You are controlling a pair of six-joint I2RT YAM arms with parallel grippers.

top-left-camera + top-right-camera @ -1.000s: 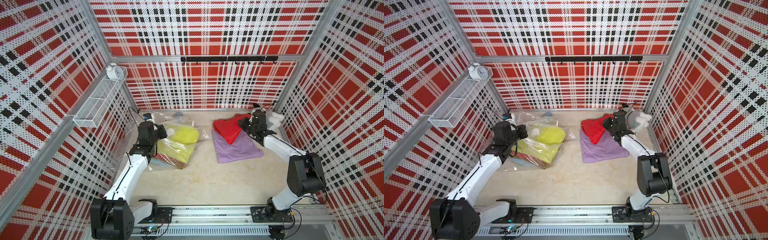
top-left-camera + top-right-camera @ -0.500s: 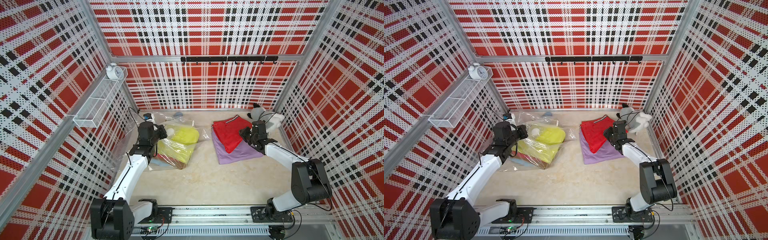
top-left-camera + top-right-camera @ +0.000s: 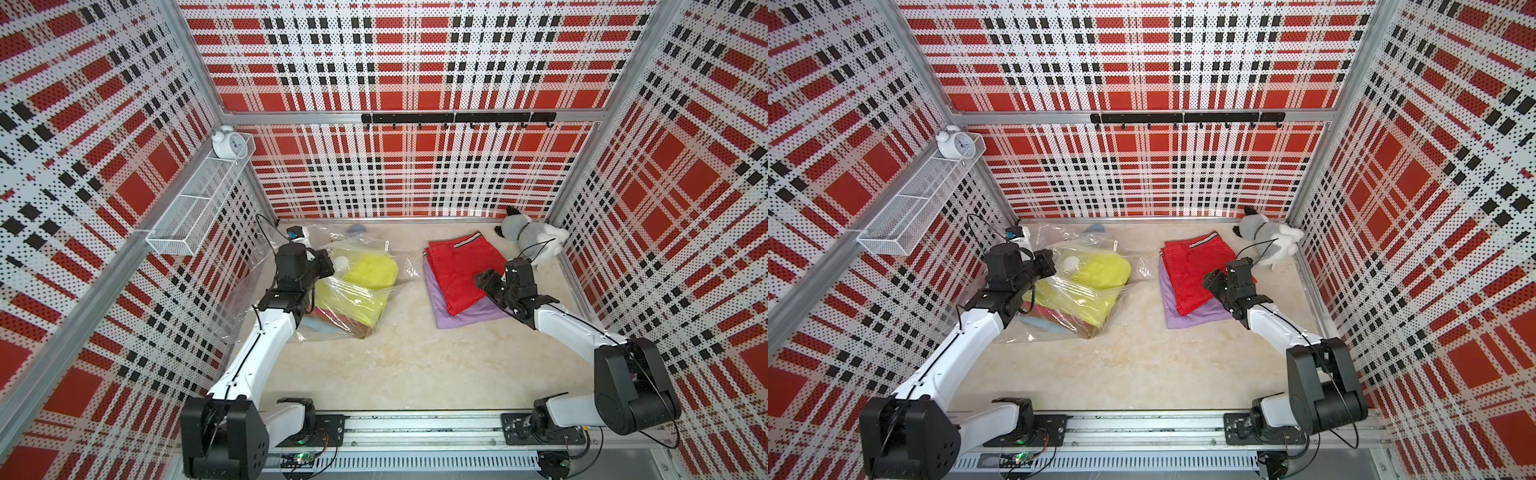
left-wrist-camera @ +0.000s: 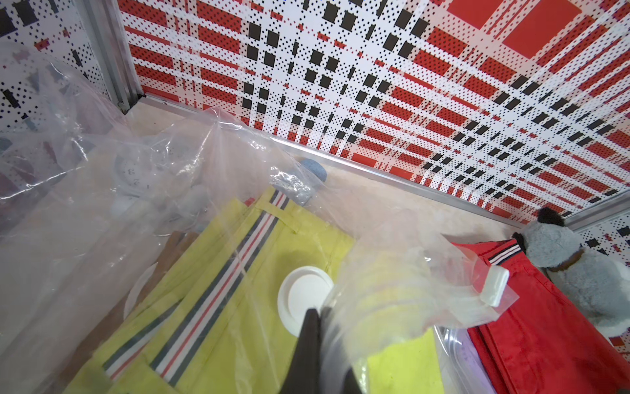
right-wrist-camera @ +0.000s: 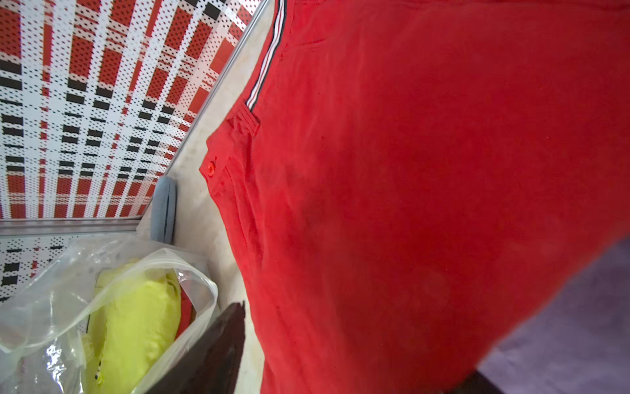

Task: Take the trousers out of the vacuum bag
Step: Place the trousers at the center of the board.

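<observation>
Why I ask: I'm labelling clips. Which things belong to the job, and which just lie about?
Job: vacuum bag, yellow-green trousers inside it, red trousers, lilac trousers beneath them.
Lying about: plush toy, alarm clock, wire basket, hook rail.

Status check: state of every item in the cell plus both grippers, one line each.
vacuum bag: mouth open, edge pinched
left gripper: shut on vacuum bag
right gripper: open over red trousers
red trousers: out, folded, atop lilac trousers
lilac trousers: out, flat on floor
yellow-green trousers: inside vacuum bag
plush toy: lying on floor, untouched
</observation>
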